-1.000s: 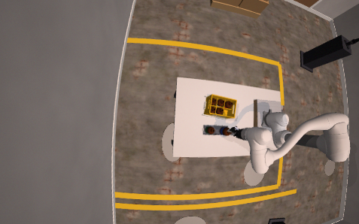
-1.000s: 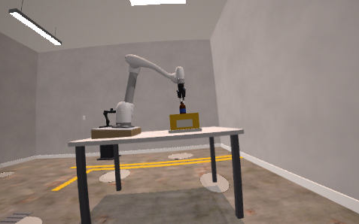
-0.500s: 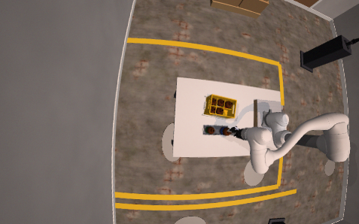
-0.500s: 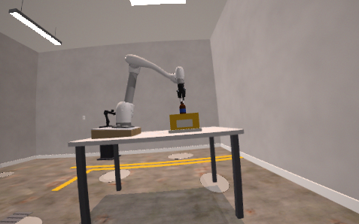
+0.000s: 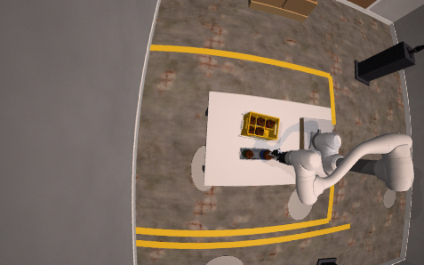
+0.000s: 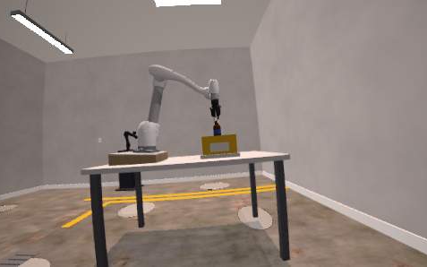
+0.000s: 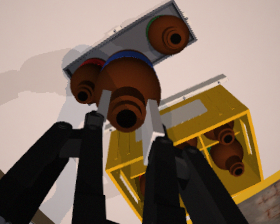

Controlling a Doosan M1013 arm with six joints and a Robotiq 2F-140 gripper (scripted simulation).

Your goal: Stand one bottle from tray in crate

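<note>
The black two-fingered claw [image 7: 126, 137] points straight down and is pinching the neck of a brown glossy bottle with a blue band [image 7: 127, 86], its light pads pressed against either side just below the bottle's open mouth. In the exterior view the claw [image 6: 216, 117] holds this bottle [image 6: 217, 129] lifted, its lower part showing above the top edge of the yellow crate.

Left to right in the wrist view: just left of the claw's fingertips and below them, a second brown bottle with a red band [image 7: 86, 82] stands on the flat grey rectangular tray [image 7: 76, 64], partly hidden behind the held bottle. Right of the claw and farther along the same tray stands a third brown bottle with a green band [image 7: 169, 34], upright. Lower right of the claw sits the yellow plastic crate with divided cells [image 7: 231, 106]; brown bottle tops [image 7: 227, 156] show in its cells, though the claw's fingers hide part of it.

From above, the crate [image 5: 246, 124] lies beside the tray [image 5: 242, 151] on the white tabletop [image 5: 226, 169], and the white jointed arm [image 5: 359, 156] reaches in from the right.
</note>
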